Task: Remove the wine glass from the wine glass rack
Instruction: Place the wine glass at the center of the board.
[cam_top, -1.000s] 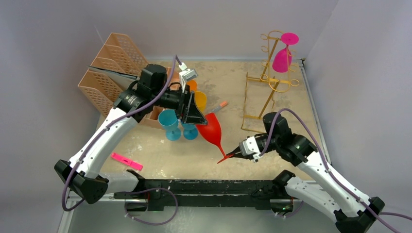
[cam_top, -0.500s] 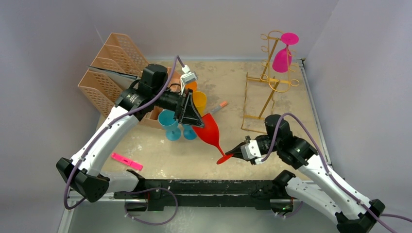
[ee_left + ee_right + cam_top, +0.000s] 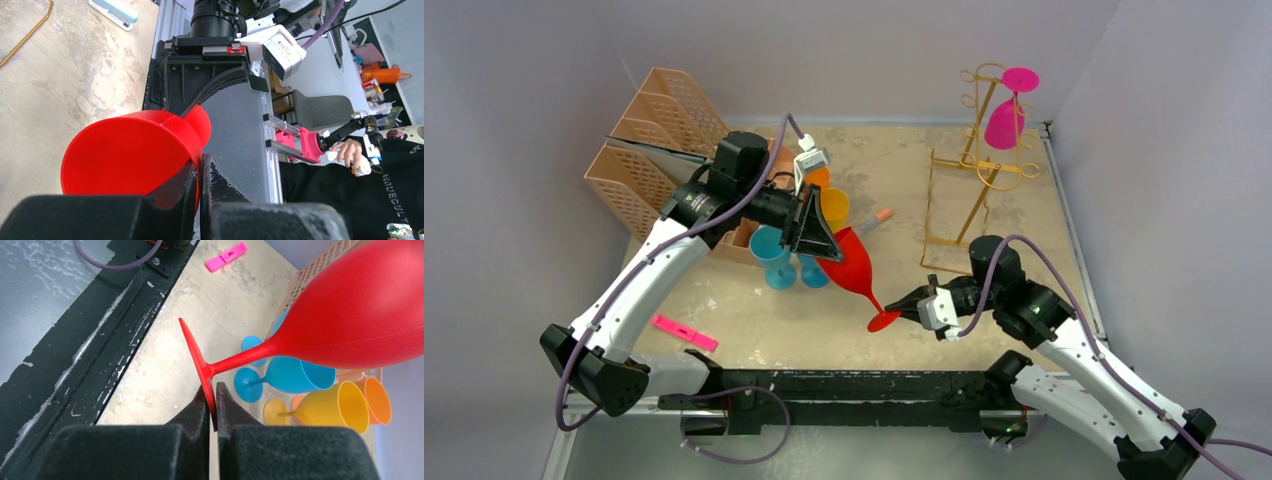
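1. The red wine glass [image 3: 856, 268] is held tilted over the middle of the table [image 3: 754, 300], its foot toward the front edge.
2. L gripper [image 3: 200, 167]: jaws clamped on the bowl's rim. R gripper [image 3: 215, 399]: jaws clamped on the foot's edge (thin bites, both).
3. Risk: if the arms pull diff. ways the glass could twist loose, and a drop could knock the blue glasses [image 3: 769, 248] beside it.
4. A pink glass [image 3: 1006, 122] hangs on the gold rack [image 3: 979, 175] at the far right corner.

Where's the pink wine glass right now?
Top external view, far right at the back: the pink wine glass hangs foot-up near the top of the gold wine glass rack, untouched by either arm.
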